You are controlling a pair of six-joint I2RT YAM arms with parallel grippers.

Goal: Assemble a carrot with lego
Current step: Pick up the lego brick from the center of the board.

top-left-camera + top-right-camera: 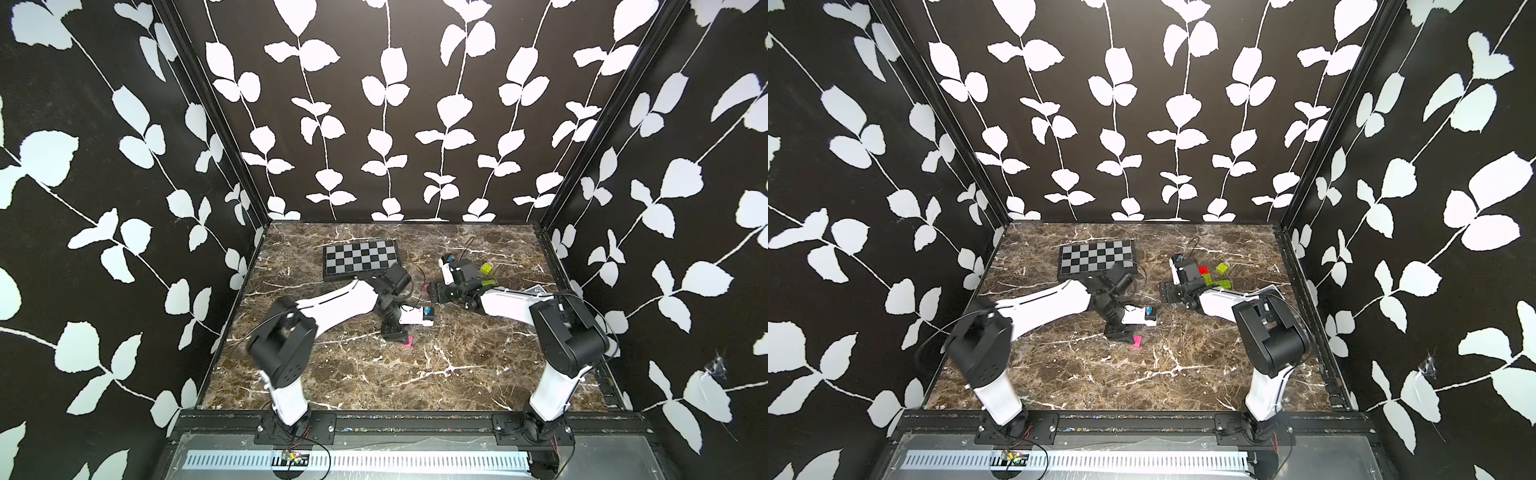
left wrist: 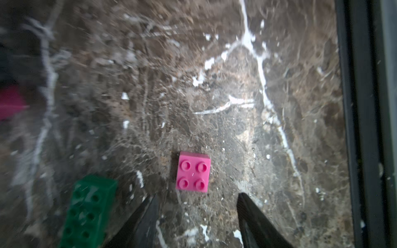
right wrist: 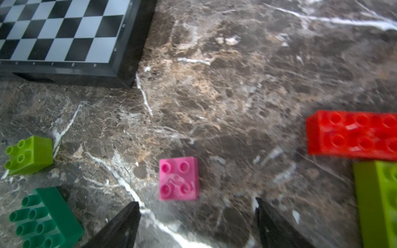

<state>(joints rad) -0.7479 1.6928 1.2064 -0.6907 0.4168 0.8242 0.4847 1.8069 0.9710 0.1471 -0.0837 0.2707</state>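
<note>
Probably light, stiff and slick, the pink brick (image 2: 192,171) is found loose on the worktop (image 2: 214,85), apart from the chequered board (image 1: 360,257), before the spread, empty left hand (image 2: 197,196), best pinched across flat walls.

Both arms stretch forward and low, left hand (image 2: 197,195) and right hand (image 3: 196,200) apparently with jaws parted.

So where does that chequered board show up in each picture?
Both top views: the chequered board lies toward the back of the marble table, left of middle.
Left wrist: not in it.
Right wrist: its corner shows beyond the pink brick.
Shared landmark: the white-veined marble table.
</note>
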